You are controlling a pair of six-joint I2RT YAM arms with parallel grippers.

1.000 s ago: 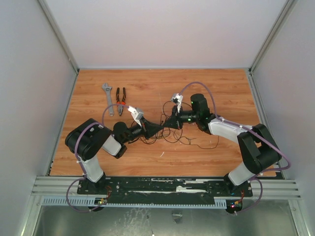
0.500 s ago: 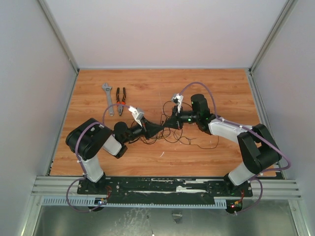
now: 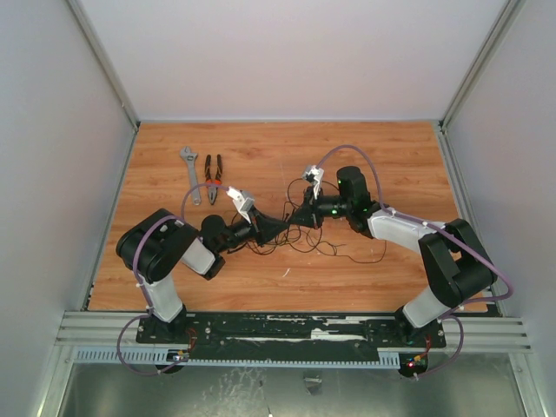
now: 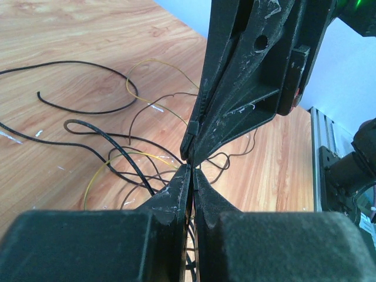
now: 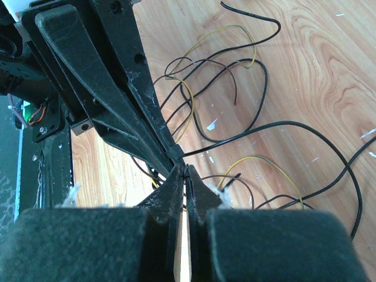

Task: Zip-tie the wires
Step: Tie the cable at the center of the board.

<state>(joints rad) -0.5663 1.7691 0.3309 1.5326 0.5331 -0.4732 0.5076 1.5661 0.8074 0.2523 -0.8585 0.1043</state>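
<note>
Wires: loose black and yellow tangle at the centre of the table, not yet bundled. Left gripper, in from 8 o'clock, and right gripper, in from 3 o'clock: both pressed together, tip to tip above the tangle. We cannot tell whether either pinches the zip tie. We judge the step to be threading; the next move calls for a steady loop round gathered strands.

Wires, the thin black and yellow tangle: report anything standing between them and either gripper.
Nothing visible does. The left gripper and the right gripper, both shut, meet tip to tip just over the wires, with no other object between.
</note>
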